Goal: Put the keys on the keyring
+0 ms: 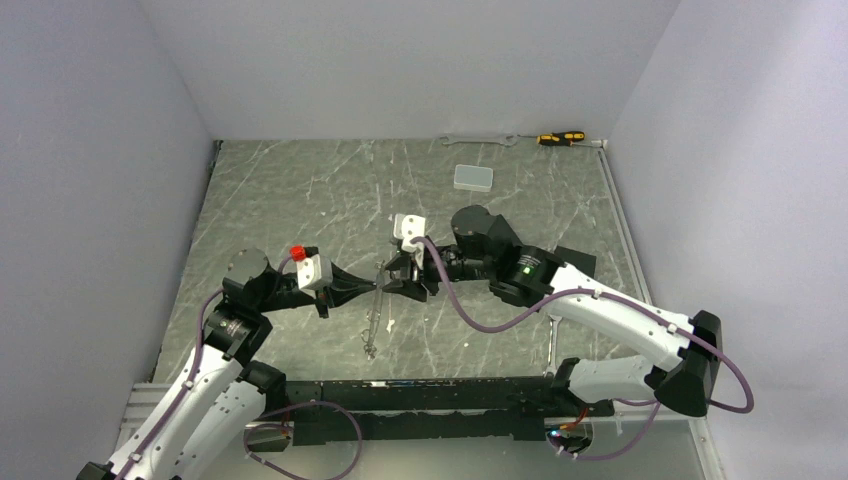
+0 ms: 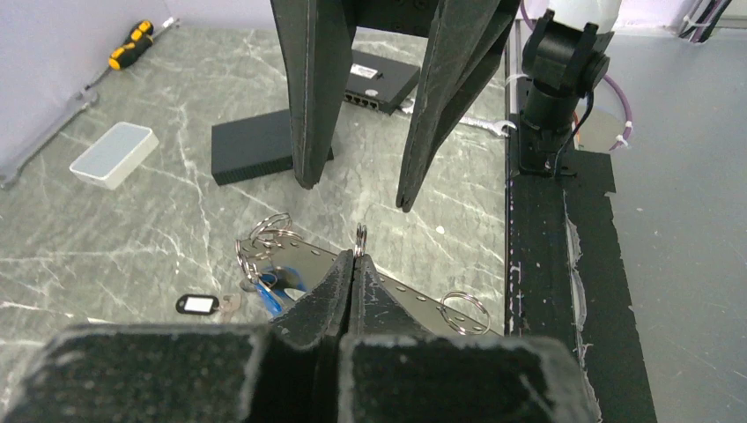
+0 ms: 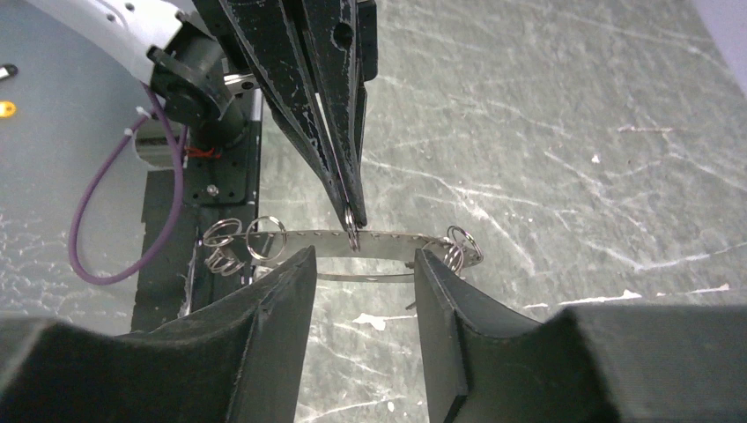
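The keyring (image 3: 388,238) is a thin silvery perforated band bent into an oval loop, carrying several small split rings. It hangs between the two grippers in the top view (image 1: 375,318). My left gripper (image 2: 357,256) is shut on one small split ring at the top of the band and holds it off the table. A key with a blue tag (image 2: 269,293) and a key with a black-framed white label (image 2: 199,304) lie on the table by the band's far end. My right gripper (image 3: 361,264) is open, its fingers (image 3: 282,300) spread in front of the band without touching it.
A flat black box (image 2: 251,150) and a black network switch (image 2: 380,79) lie behind the right gripper. A white box (image 1: 473,177), a spanner (image 1: 478,140) and a screwdriver (image 1: 560,138) sit near the far wall. A black rail (image 2: 551,291) runs along the near edge.
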`<state>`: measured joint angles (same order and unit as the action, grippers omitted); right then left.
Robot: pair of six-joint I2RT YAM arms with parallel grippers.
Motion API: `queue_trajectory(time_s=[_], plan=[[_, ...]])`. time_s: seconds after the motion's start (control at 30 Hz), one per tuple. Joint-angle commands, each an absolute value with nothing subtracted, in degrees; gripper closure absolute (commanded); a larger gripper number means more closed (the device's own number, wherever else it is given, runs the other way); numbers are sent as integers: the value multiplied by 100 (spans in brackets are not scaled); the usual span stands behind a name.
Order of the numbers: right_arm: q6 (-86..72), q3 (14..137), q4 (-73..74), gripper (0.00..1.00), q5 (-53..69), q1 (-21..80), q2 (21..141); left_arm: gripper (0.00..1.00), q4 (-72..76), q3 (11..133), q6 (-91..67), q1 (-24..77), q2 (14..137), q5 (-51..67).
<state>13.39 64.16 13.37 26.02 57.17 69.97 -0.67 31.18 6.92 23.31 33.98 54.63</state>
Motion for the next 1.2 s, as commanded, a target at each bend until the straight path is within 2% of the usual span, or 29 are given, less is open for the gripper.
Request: queue_trajectory(time_s=[0.0, 0.6, 0.97, 1.17], plan=[[1634, 6760, 1535, 58, 2513, 5837, 7136, 100, -232, 3320, 1072, 2459, 3385, 5237], [1684, 6899, 1589, 76, 2573, 5923, 7530, 100, -291, 3289, 976, 2478, 3314, 5142], [1663, 6788, 1371, 100, 2500, 5941, 7617, 100, -305, 3315, 921, 2479, 3380, 5150], [1634, 6571, 1073, 100, 2336, 5941, 7436, 100, -420, 3395, 948, 2479, 3340, 5262]])
